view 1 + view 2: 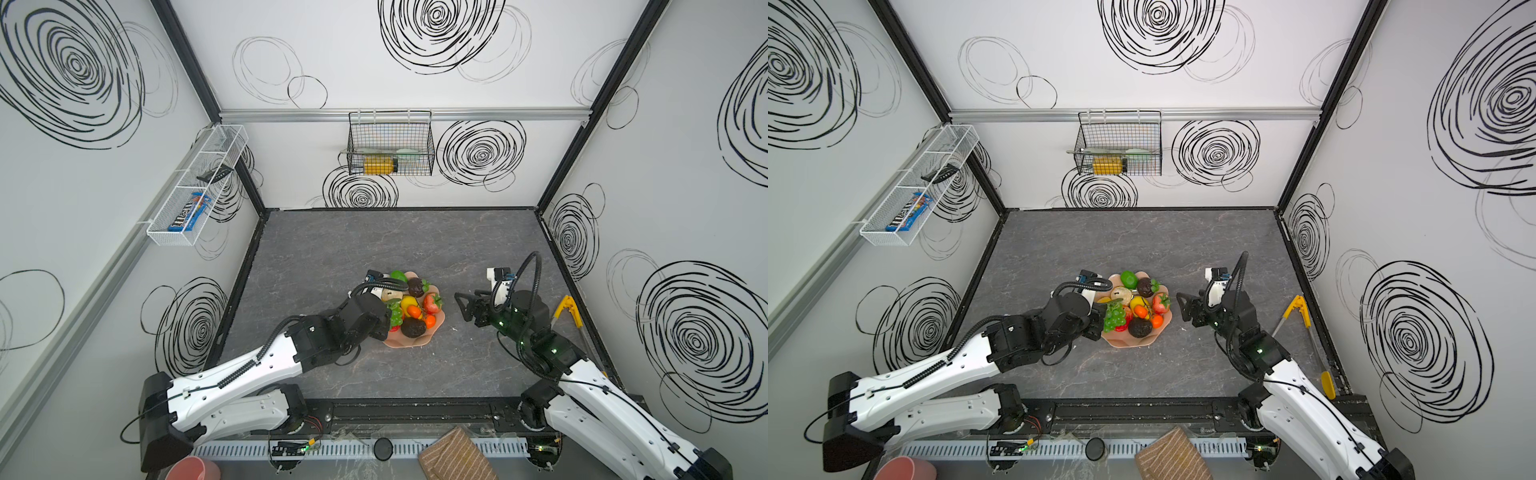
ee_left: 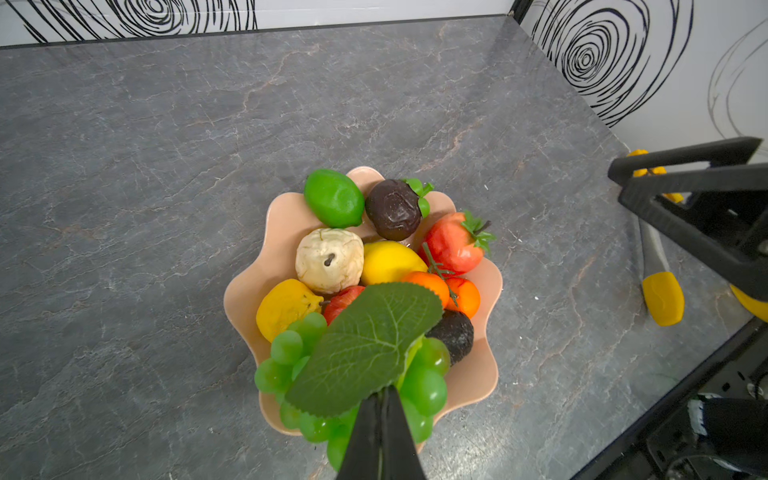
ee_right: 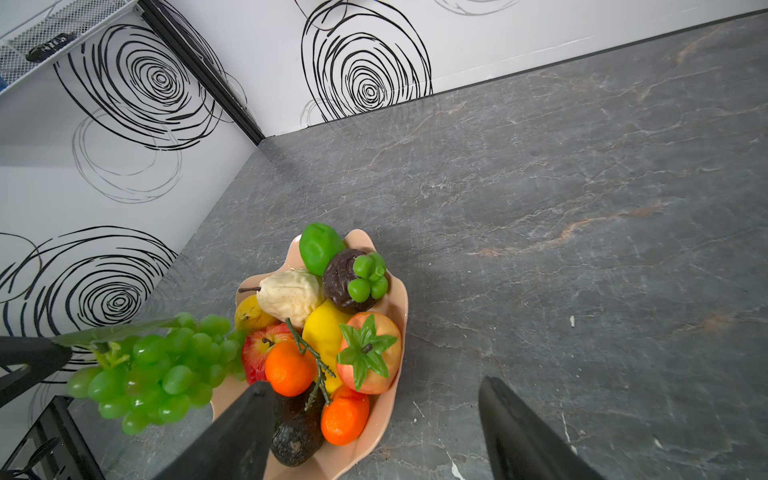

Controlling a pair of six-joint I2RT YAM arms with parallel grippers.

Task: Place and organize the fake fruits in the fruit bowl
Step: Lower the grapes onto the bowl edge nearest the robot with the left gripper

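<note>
Ten fruits lie in your fruit bowl [image 1: 409, 341], which sits on the grey table [image 1: 374, 249] just below the middle of the frame in both top views. Your left gripper [image 2: 381, 397] is clenched on the stalk end of the grape bunch [image 2: 424, 388], right under its big leaf [image 2: 365, 345]. The bunch hangs at the bowl's left rim as the top views show it, but whether the grapes touch the dish, you cannot tell. Now the pile: the lime [image 2: 333, 198] and a dark round fruit [image 2: 392, 210] sit side by side at the bowl's upper edge in the top views. The beige pear [image 2: 329, 261] and the lemon [image 2: 388, 262] press together in the middle, and the tomato [image 2: 451, 243] is on the right rim. Two oranges [image 2: 467, 297] are wedged between the tomato and the dark avocado [image 2: 453, 336] at the lower edge. The red apple [image 2: 343, 299] and a yellow pear [image 2: 284, 307] peek out beside the grapes. Your right gripper [image 1: 1181, 308] stands right of the bowl and apart from it, its jaws spread wide with nothing in them. The yellow-handled tongs [image 1: 1298, 311] lie along the table's right edge.
</note>
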